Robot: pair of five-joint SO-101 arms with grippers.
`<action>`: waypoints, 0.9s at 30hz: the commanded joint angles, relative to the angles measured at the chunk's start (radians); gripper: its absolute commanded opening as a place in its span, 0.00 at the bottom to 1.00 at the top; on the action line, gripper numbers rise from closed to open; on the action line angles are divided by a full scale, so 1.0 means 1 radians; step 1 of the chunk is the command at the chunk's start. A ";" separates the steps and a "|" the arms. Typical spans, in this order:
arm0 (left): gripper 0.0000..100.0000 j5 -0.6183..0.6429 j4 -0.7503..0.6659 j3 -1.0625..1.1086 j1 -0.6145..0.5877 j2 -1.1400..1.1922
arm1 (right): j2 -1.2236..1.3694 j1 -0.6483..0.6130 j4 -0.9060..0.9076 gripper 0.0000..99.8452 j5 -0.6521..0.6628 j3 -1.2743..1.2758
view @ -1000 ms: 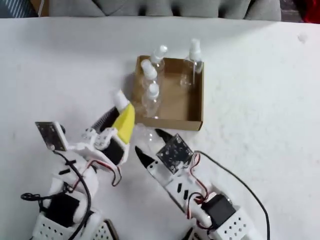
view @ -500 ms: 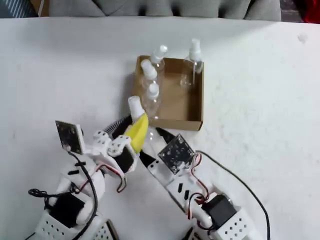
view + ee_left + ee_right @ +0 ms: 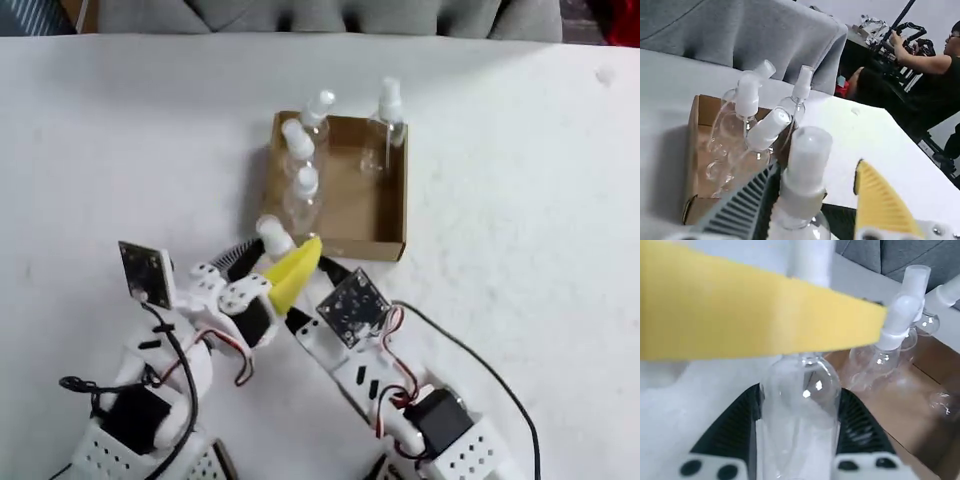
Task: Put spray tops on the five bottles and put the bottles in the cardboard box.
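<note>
Right wrist view: the right gripper (image 3: 800, 407) is pinching the upright bottle (image 3: 801, 382), while the left gripper (image 3: 816, 172), spread, is straddling the spray top (image 3: 807, 147) directly above.

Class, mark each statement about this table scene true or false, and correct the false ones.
1. Four bottles with spray tops are in the cardboard box. True.
2. The right gripper grips a clear bottle. True.
3. That clear bottle is inside the box. False: it is outside, on the table by the box's near wall.
4. The left gripper has a red finger. False: the finger is yellow.
</note>
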 commanded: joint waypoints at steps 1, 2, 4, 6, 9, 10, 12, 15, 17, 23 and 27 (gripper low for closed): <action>0.23 -0.005 0.006 -0.011 0.004 -0.015 | -0.013 0.051 -0.002 0.02 -0.002 -0.034; 0.23 -0.005 0.006 -0.012 0.004 -0.015 | -0.013 0.064 -0.002 0.02 -0.002 -0.034; 0.23 -0.005 0.006 -0.012 0.004 -0.016 | -0.013 0.073 -0.002 0.02 -0.002 -0.034; 0.23 -0.006 0.006 -0.012 0.004 -0.016 | -0.013 0.073 -0.002 0.02 -0.002 -0.034; 0.23 -0.011 0.006 -0.014 0.004 -0.016 | -0.013 0.076 -0.002 0.02 -0.002 -0.034; 0.23 -0.011 0.006 -0.014 0.004 -0.016 | -0.013 0.088 -0.002 0.02 -0.002 -0.035; 0.23 -0.011 0.008 -0.025 -0.005 -0.016 | -0.013 0.113 -0.004 0.02 -0.002 -0.038; 0.23 -0.006 0.017 -0.046 -0.061 -0.016 | -0.013 0.134 -0.004 0.02 -0.002 -0.038; 0.23 -0.006 0.031 -0.061 -0.082 -0.016 | -0.013 0.137 -0.004 0.02 -0.002 -0.038; 0.23 -0.006 0.060 -0.081 -0.119 -0.016 | -0.015 0.148 -0.005 0.02 -0.003 -0.040; 0.23 -0.006 0.061 -0.077 -0.119 -0.016 | -0.015 0.216 -0.031 0.02 -0.011 -0.052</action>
